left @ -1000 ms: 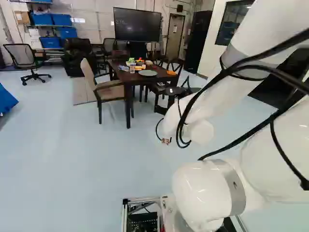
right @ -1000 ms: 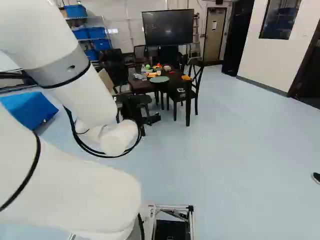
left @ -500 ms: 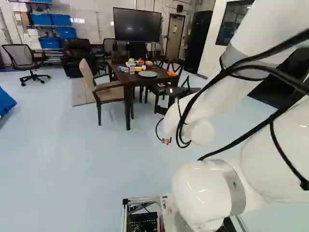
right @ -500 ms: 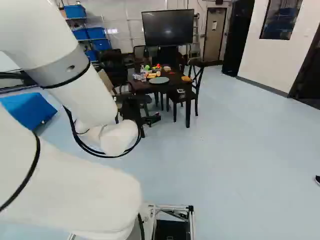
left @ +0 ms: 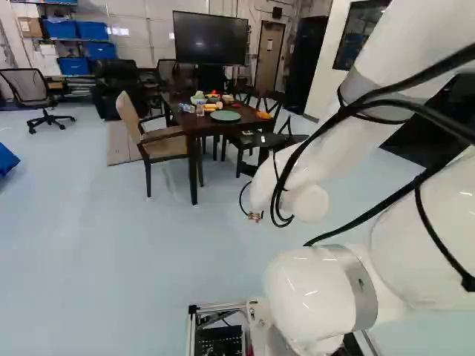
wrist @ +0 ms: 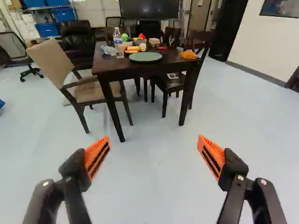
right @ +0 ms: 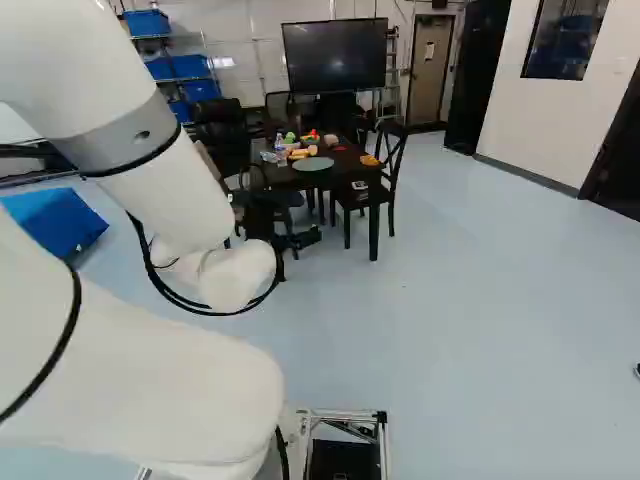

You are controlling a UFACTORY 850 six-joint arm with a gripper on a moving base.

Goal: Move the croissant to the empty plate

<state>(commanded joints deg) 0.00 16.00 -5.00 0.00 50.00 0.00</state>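
Presently | end effector [right: 278,218] spread wide | floor [wrist: 154,163] between it and table [wrist: 133,70] | plate [wrist: 145,57] by near edge

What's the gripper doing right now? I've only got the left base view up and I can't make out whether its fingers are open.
Observer: The wrist view shows the gripper wide open, its orange pads apart and nothing held between them.
Operator: Okay, and which way is it pointing, at the table or off to one side?
Observer: Toward the table. In the wrist view the green plate lies ahead, nearly in line with the middle of the gap, though still well beyond the fingertips, with floor showing between those and the table.
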